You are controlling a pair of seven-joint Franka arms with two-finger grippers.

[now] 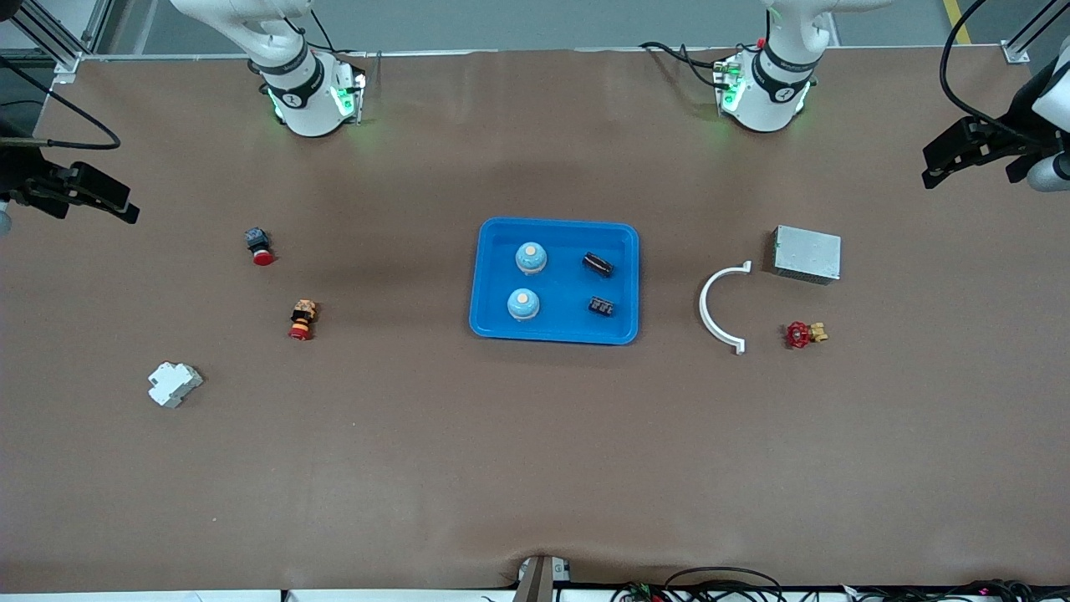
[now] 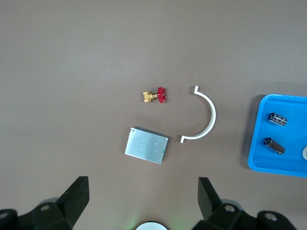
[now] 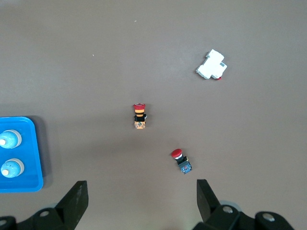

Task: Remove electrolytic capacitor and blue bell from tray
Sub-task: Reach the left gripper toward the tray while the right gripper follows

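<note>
Brown paper covers a broad worktable, seen as a clearing job is about to begin. Nearest the front camera, a white plastic circuit breaker (image 1: 174,384) lies toward the right arm's end. At mid-table the shallow bright-blue plastic tray (image 1: 488,284) is set between both arms, seemingly so that either can reach it; two pale-blue domed bells (image 1: 523,304) and two black cylindrical electrolytic capacitors (image 1: 601,307) sit well apart inside its raised rim, which any lift must clear. A red-capped push-button switch (image 1: 302,319) and a second red button on a dark block (image 1: 259,246) are scattered toward the right arm's end; a white curved plastic bracket (image 1: 719,308), a red-handled brass valve (image 1: 804,334) and a grey metal box (image 1: 807,254) lie toward the left arm's end. Bare paper is left around the tray for setting parts down. The left gripper (image 2: 144,203) is held released and empty above the box, the right gripper (image 3: 142,201) likewise released above the buttons; both arms wait.
</note>
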